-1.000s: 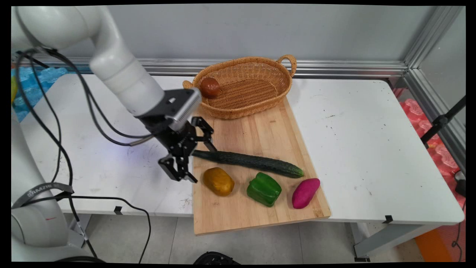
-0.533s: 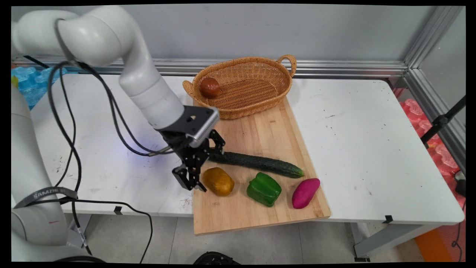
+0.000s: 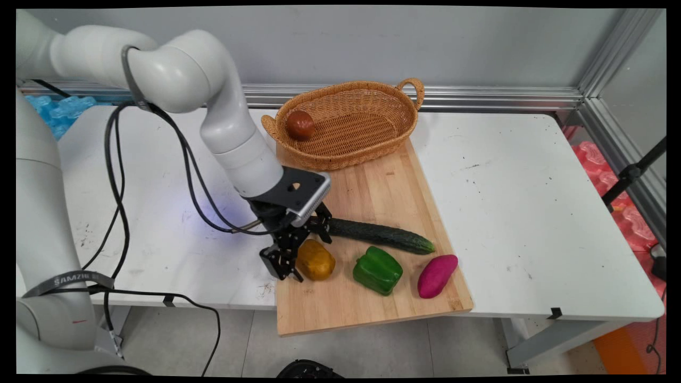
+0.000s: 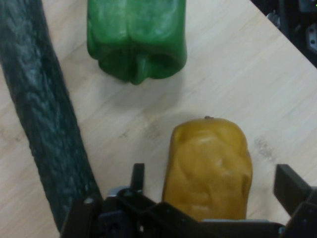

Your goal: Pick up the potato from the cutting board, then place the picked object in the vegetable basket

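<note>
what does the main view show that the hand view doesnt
Only the main view shows the wicker basket with a brown round fruit in it, the purple sweet potato, the white table and the arm. Both views show the open fingers either side of the yellow potato. Both show the potato, cucumber, green pepper, cutting board and gripper.

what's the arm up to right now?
The gripper is open and low over the near left of the cutting board, one finger on each side of the yellow-brown potato, not closed on it. The cucumber, green pepper and purple sweet potato lie alongside. The basket sits behind.
</note>
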`<action>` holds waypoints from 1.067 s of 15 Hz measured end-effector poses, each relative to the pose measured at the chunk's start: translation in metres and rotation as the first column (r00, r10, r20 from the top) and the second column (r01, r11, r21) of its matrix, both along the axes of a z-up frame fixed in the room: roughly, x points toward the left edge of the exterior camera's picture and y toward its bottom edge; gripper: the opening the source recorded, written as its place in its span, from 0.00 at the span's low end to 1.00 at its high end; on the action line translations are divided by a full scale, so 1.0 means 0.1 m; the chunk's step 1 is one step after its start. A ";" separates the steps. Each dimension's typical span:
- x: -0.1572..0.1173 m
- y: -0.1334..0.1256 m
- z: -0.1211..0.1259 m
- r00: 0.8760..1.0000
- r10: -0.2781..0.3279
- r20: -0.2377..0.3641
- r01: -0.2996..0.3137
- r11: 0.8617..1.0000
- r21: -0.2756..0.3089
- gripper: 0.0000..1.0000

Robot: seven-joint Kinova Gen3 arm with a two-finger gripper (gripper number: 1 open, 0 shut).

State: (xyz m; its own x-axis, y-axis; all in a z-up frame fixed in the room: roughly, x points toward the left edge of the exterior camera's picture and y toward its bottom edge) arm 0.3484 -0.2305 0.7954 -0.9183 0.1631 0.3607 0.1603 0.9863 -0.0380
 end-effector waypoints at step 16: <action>0.12 -0.15 0.81 0.996 0.088 0.032 -0.089 0.995 0.039 0.00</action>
